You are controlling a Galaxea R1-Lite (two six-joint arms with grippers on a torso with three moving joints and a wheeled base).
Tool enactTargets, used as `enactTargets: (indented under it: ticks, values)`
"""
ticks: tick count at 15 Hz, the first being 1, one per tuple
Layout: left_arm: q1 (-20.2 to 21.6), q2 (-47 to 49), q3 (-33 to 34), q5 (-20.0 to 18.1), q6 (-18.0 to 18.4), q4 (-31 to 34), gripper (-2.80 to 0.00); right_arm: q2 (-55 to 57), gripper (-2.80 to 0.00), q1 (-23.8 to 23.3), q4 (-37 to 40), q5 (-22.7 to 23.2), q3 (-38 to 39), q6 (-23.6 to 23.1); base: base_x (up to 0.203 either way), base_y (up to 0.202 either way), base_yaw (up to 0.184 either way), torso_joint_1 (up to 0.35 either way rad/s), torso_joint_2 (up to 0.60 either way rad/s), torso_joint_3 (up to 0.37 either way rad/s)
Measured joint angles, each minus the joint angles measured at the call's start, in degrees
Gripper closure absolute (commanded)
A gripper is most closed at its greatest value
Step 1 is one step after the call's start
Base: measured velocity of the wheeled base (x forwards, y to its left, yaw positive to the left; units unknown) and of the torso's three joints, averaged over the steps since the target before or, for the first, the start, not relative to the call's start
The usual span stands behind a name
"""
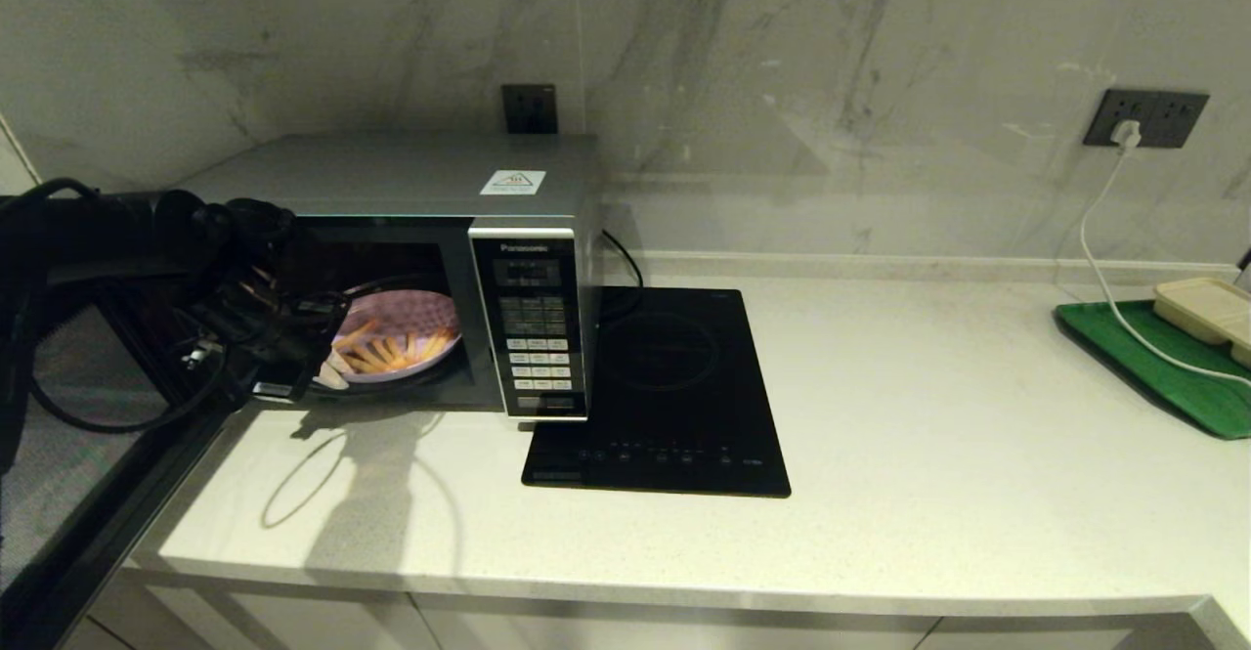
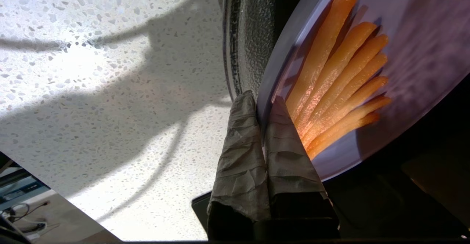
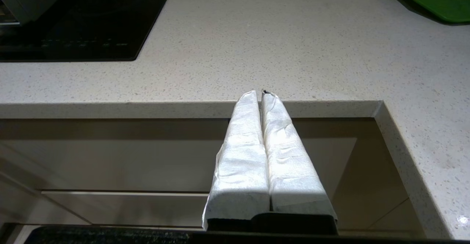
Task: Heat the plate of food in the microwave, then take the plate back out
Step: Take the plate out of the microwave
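The silver microwave stands at the left of the counter with its door swung wide open toward me. Inside its lit cavity is the lilac plate of food, carrying several orange-yellow fries. My left gripper is at the cavity's mouth, shut on the plate's near rim, one finger above and one below. My right gripper hangs shut and empty below the counter's front edge; the head view does not show it.
A flat black induction hob lies just right of the microwave. A green tray with a beige rectangular tray on it sits at the far right, crossed by a white cable. Bare counter lies between.
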Motion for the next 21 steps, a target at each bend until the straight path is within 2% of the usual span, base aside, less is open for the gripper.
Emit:
enactTargets:
  ticks: [7, 9, 14, 21]
  values:
    - [0.23, -1.51, -0.17, -1.32, -0.05, -1.28, 0.00, 0.00, 0.00, 0.00, -0.01, -0.02, 0.00, 0.00, 0.000, 0.000, 0.000, 0.000, 0.00, 0.000]
    - [0.28, -2.65, 0.13, -2.89, -0.17, -1.04, 0.00, -0.02, 0.00, 0.00, -0.01, -0.02, 0.12, -0.01, 0.000, 0.000, 0.000, 0.000, 0.00, 0.000]
    - [0.53, -6.93, 5.56, -5.34, -0.02, -0.33, 0.00, 0.00, 0.00, 0.00, -0.03, 0.00, 0.02, 0.02, 0.000, 0.000, 0.000, 0.000, 0.00, 0.000]
    - [0.90, -10.68, 11.25, -5.75, 0.02, -0.63, 0.00, -0.02, 0.00, 0.00, 0.02, -0.05, 0.00, 0.02, 0.000, 0.000, 0.000, 0.000, 0.00, 0.000]
